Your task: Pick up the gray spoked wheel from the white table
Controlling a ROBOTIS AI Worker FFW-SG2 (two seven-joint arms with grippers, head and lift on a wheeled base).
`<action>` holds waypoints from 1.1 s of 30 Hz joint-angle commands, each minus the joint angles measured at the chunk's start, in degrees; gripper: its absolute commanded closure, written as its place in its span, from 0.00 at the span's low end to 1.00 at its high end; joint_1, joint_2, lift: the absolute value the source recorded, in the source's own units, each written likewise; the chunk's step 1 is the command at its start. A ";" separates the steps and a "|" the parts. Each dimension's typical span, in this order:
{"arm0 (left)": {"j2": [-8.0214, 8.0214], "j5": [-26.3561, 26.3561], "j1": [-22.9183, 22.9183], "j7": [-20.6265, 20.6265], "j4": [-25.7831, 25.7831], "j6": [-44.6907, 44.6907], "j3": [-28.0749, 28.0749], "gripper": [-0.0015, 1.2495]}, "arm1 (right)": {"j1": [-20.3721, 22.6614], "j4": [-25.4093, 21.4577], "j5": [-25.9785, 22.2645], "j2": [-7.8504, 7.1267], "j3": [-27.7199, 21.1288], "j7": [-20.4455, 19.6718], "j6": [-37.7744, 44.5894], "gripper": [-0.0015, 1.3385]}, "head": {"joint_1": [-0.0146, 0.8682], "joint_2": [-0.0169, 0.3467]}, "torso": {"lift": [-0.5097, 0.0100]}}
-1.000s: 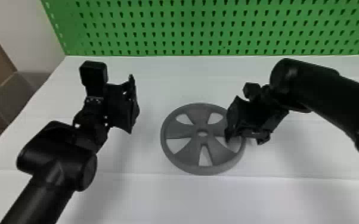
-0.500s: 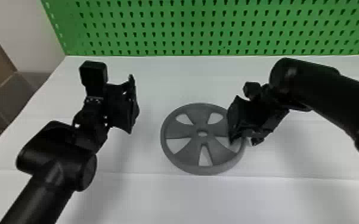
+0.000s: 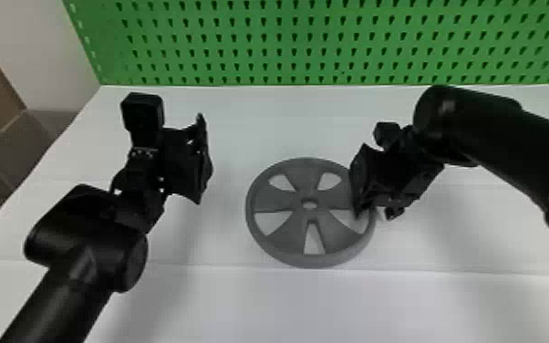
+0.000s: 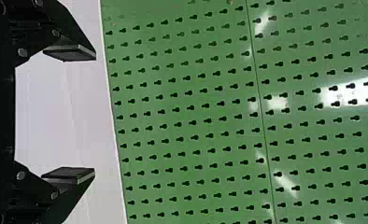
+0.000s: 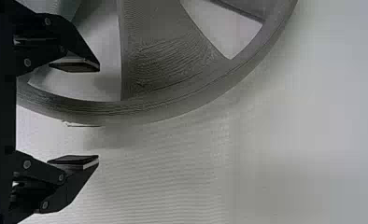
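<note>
Pre-grasp: my right gripper (image 5: 99, 115) gapes astride the gray spoked wheel (image 5: 168, 60); left gripper (image 4: 95, 115) open, aside. Next, likely squeeze rim.

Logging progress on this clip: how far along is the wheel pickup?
Looks done: the right gripper is placed at the gray spoked wheel, its open fingers on either side of the rim. In hand: the grasp, not yet closed. Remaining: closing and lifting, since the wheel lies flat on the white table.
</note>
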 commanded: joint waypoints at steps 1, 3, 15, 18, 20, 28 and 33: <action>0.08 0.00 0.00 0.09 0.00 0.00 0.00 0.30 | -0.11 -0.05 0.01 0.00 0.43 0.00 0.04 0.44 | 0.90 0.31 | 0.81; 0.08 0.00 0.00 0.09 0.00 0.00 -0.09 0.30 | -0.20 -0.05 0.01 0.00 0.69 0.00 0.13 0.49 | 0.90 0.31 | 0.81; 0.08 0.18 0.00 0.18 0.00 0.00 -0.09 0.30 | -0.37 -0.05 0.01 -0.09 1.22 0.00 0.48 0.74 | 0.90 0.31 | 0.81; 0.08 0.18 -0.09 0.18 0.00 0.00 -0.18 0.30 | -0.46 -0.13 -0.08 -0.09 1.57 0.00 0.48 0.76 | 0.90 0.31 | 0.81; 0.08 0.18 -0.09 0.26 0.00 0.00 -0.26 0.30 | -0.46 -0.13 -0.08 -0.09 1.75 0.00 0.48 0.77 | 0.90 0.31 | 0.81; 0.16 0.35 -0.09 0.44 0.09 0.00 -0.26 0.30 | -0.55 -0.31 -0.34 -0.09 2.27 0.00 0.48 0.83 | 0.90 0.31 | 0.81; 0.16 0.44 -0.09 0.44 0.00 0.00 -0.26 0.30 | -0.64 -0.31 -0.34 -0.18 2.54 0.00 0.57 0.83 | 0.90 0.31 | 0.81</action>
